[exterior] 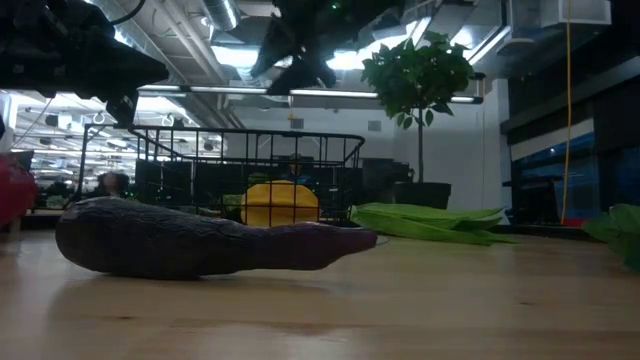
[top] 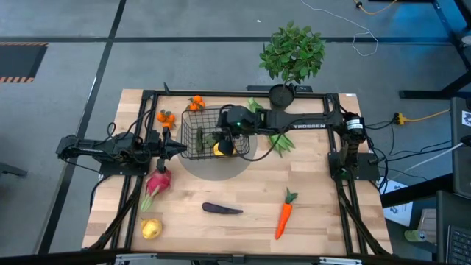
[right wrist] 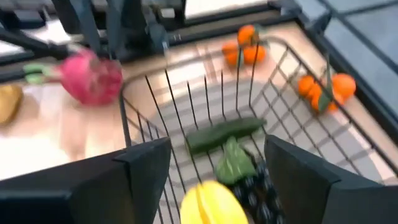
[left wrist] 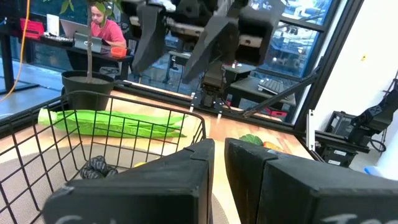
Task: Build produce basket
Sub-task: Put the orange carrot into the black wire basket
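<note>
The black wire basket stands on the table's far middle. In it lie a green cucumber, a yellow fruit and dark grapes. My right gripper hangs open just above the basket, its fingers apart over the produce and touching nothing; the high view shows my right gripper over the basket's right part. My left gripper is shut and waits at the basket's left side. Long green pods lie right of the basket.
A pink dragon fruit, a yellow fruit, a purple eggplant and an orange carrot lie on the near half. Small oranges sit by the far left corner. A potted plant stands at the far edge.
</note>
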